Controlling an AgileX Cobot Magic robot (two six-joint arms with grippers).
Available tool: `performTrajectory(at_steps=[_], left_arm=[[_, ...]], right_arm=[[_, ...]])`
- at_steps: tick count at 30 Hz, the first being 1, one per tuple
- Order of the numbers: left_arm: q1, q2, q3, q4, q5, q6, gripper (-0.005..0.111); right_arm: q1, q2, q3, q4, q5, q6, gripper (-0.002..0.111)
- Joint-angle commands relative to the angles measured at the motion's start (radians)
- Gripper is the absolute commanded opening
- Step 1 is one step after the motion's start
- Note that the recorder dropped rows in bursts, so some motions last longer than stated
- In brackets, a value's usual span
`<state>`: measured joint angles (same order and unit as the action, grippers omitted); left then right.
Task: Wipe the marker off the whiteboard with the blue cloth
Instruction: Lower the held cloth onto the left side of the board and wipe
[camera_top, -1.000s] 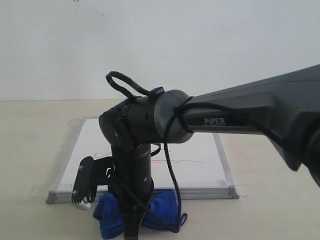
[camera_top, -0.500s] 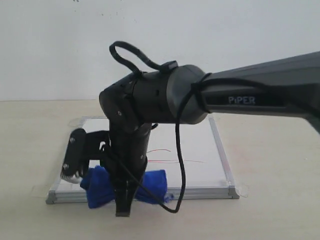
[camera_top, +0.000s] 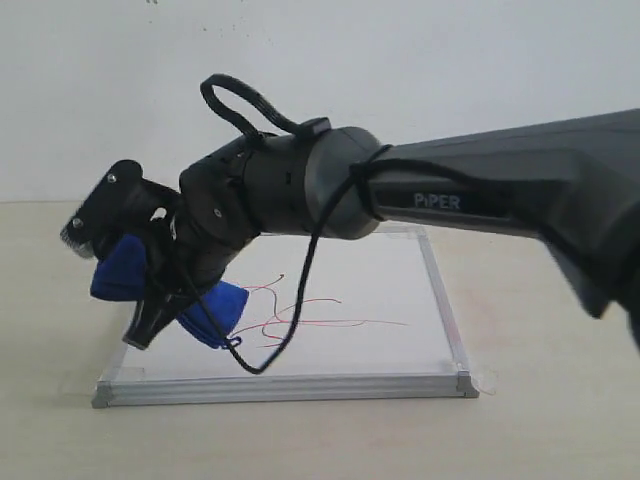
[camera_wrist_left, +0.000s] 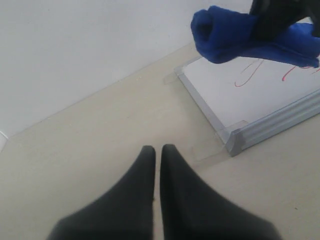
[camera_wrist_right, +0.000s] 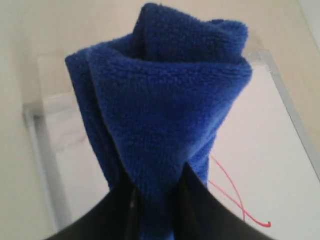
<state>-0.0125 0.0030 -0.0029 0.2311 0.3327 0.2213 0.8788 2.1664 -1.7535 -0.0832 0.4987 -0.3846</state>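
Note:
The whiteboard (camera_top: 285, 388) lies flat on the table, and the red marker squiggle (camera_top: 320, 318) runs across its middle. My right gripper (camera_top: 155, 315) reaches across to the board's left side and is shut on the blue cloth (camera_top: 120, 272), which bulges out on both sides of the fingers. In the right wrist view the cloth (camera_wrist_right: 165, 95) fills the space between the fingers of the gripper (camera_wrist_right: 155, 182), above the board (camera_wrist_right: 280, 165) and red lines (camera_wrist_right: 232, 195). My left gripper (camera_wrist_left: 157, 150) is shut and empty, well above the table short of the board's corner (camera_wrist_left: 235, 137). The cloth (camera_wrist_left: 235, 32) hangs above that corner.
Clear tape tabs (camera_wrist_left: 207, 150) stick out at the board's corners. A black cable (camera_top: 300, 300) loops down from the right arm over the board. A pale wall (camera_top: 320, 80) stands behind the beige table (camera_top: 540, 430).
The right gripper lifted the cloth from the table in front of the board and swung it up and left, tilting over the board's left part. More of the red squiggle now shows.

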Motion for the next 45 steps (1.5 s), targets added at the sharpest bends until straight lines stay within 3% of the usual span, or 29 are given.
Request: performTrajectory(at_steps=[1,9,14,30,34,41,45], left_arm=[[0.002,-0.003,0.003,-0.002,-0.003,0.005,0.004],[0.002,-0.003,0.003,-0.002,-0.003,0.005,0.004],[0.002,-0.003,0.003,-0.002,-0.003,0.005,0.004],[0.002,-0.003,0.003,-0.002,-0.003,0.005,0.004],[0.002,-0.003,0.003,-0.002,-0.003,0.005,0.004],[0.002,-0.003,0.003,-0.002,-0.003,0.005,0.004],[0.002,-0.003,0.003,-0.002,-0.003,0.005,0.004]], right_arm=[[-0.033,0.094,-0.222,-0.003,0.102,0.16,0.0],[-0.071,0.29,-0.642,0.002,0.379,0.308,0.0],[-0.104,0.394,-0.786,0.069,0.472,0.324,0.0],[-0.103,0.548,-0.804,0.318,0.341,0.296,0.0],[-0.101,0.567,-0.804,0.252,0.343,0.282,0.0],[-0.101,0.567,-0.804,-0.191,0.436,0.428,0.0],[-0.101,0.567,-0.804,-0.26,0.467,0.477,0.0]])
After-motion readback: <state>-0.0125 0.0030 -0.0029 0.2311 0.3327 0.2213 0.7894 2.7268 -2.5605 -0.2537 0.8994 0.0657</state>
